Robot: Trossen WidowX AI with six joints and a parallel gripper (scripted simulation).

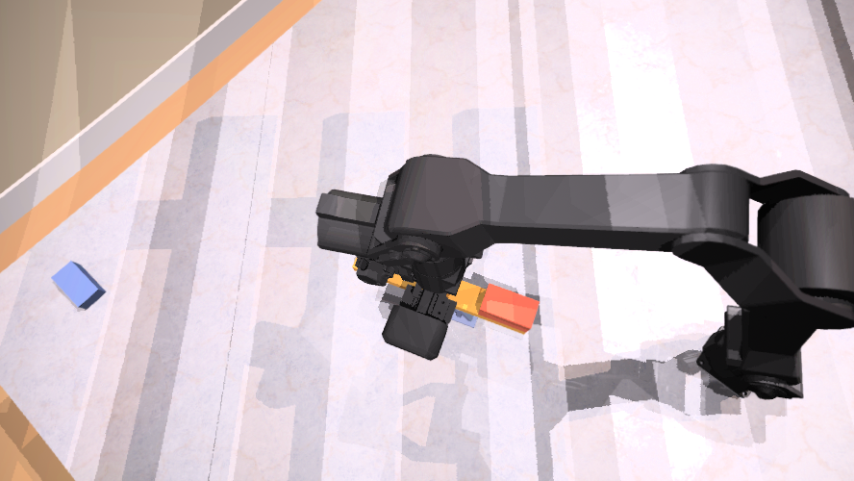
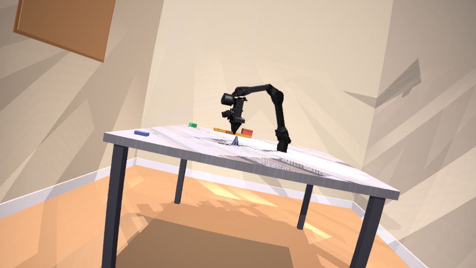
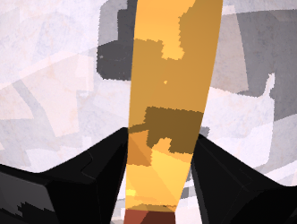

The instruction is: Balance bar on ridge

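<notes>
The orange bar (image 1: pixel 468 296) (image 2: pixel 220 129) (image 3: pixel 172 90) carries a red block (image 1: pixel 508 307) (image 2: pixel 247 131) (image 3: pixel 149 218) on one end. My gripper (image 2: pixel 234 133) (image 3: pixel 160 138) is shut on the bar, between its middle and the red block. The bar is held above the table. The small blue ridge (image 1: pixel 465 318) (image 2: pixel 235 141) stands on the table, just below the bar in the exterior view. In the top view it is mostly covered by the bar and gripper. Whether bar and ridge touch cannot be told. The wrist view does not show the ridge.
A blue block (image 1: pixel 77 284) (image 2: pixel 141 133) lies near the table's far-left side. A green block (image 2: pixel 192 125) lies near the back edge in the exterior view. The arm's base (image 2: pixel 282 146) stands to the right of the ridge.
</notes>
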